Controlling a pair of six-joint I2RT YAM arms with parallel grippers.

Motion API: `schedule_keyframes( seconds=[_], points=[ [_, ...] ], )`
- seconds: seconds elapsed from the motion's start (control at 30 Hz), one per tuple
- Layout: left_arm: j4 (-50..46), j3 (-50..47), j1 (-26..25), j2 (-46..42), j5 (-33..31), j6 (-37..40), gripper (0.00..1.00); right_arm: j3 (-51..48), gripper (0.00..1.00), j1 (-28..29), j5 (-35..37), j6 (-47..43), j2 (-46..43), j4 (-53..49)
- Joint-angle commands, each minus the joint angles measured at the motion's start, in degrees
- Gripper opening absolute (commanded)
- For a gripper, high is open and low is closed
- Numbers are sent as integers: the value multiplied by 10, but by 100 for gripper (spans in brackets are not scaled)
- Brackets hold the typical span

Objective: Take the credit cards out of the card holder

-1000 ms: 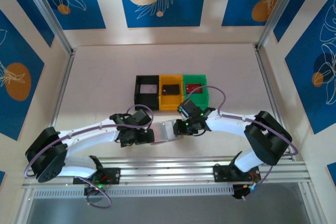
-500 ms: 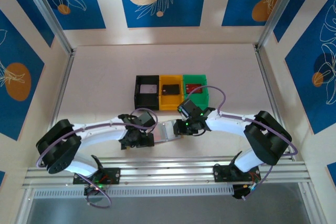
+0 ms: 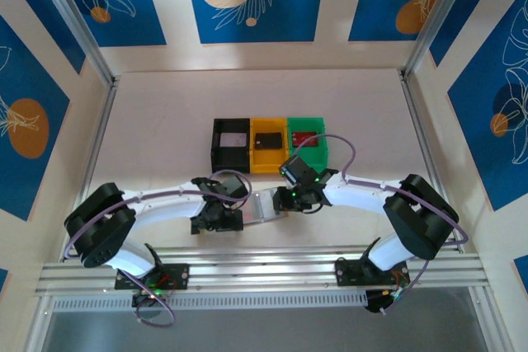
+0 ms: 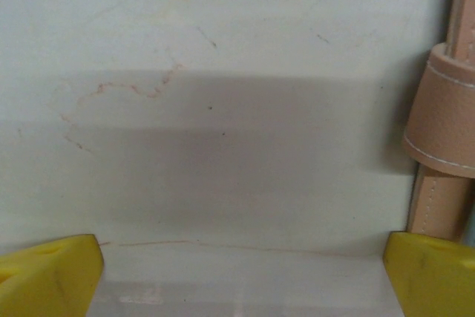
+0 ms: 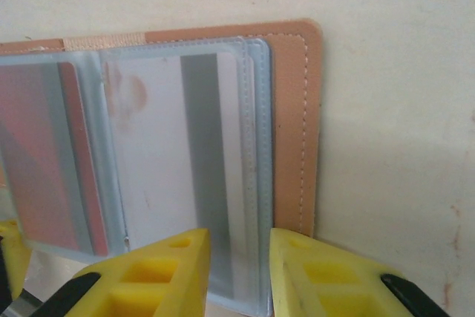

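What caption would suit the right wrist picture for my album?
Right gripper, nearly closed, at the edge of an open card holder with a pale card and a red card inside.

The left arm's big elbow joint [image 3: 101, 224] swings in from the left and now sits nearer the middle of the table [image 3: 165, 121], a little farther from the near edge than a second ago. The forearm lies flatter. The wrist drops toward the near edge, so the left gripper [image 3: 229, 220] sits lower beside the left end of the card holder [image 3: 264, 204] than before. The purple cable loop [image 3: 233, 177] over the wrist shifts right with it
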Motion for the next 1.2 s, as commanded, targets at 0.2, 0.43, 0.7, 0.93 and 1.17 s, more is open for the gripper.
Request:
schedule_keyframes(
  seconds=[0.2,0.43,0.7,0.93,1.17],
  points=[
    [36,-7,-11,43,10,7,98,-9,26,7,-30,8,5,32],
    [40,-8,-13,47,11,7,98,-9,26,7,-37,10,-7,34],
    [37,-10,-14,41,8,9,98,8,26,6,19,16,-5,-20],
    [44,-11,-15,45,12,8,98,4,26,11,26,27,20,-10],
    [45,-10,-15,49,14,9,98,11,24,26,17,21,22,-2]
  ],
)
